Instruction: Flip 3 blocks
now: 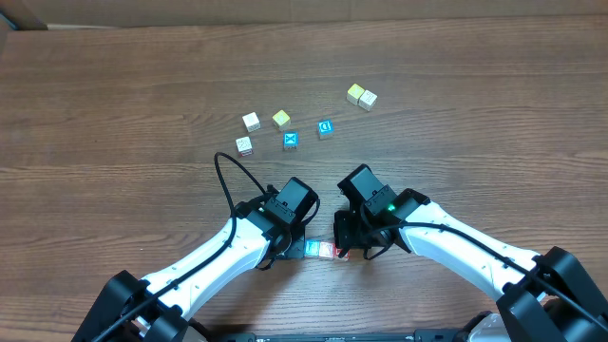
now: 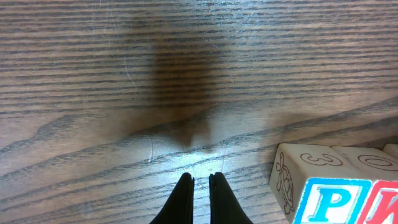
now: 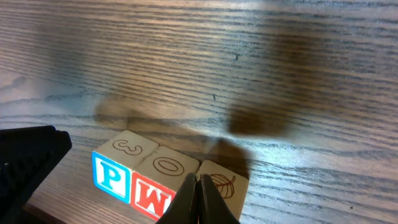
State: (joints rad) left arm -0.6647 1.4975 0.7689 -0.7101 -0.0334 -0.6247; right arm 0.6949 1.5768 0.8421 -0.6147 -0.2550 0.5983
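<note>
Left gripper [image 2: 200,180], fingers pressed together and empty, hovers over bare table [image 2: 93,74], with the three blocks [image 1: 321,251] just at its four o'clock. They form a touching row at the table's six o'clock side: P block [image 3: 112,176], W block [image 3: 149,199], leaf-topped block [image 3: 225,183]. Right gripper [image 3: 198,185], likewise shut and empty, points at the seam between the last two, probably to tip one over. Spare cubes [image 1: 281,118] lie toward twelve o'clock.

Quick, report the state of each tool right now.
Left tool: closed, holding nothing; the P block sits off to its side.
Right tool: closed, holding nothing.
</note>
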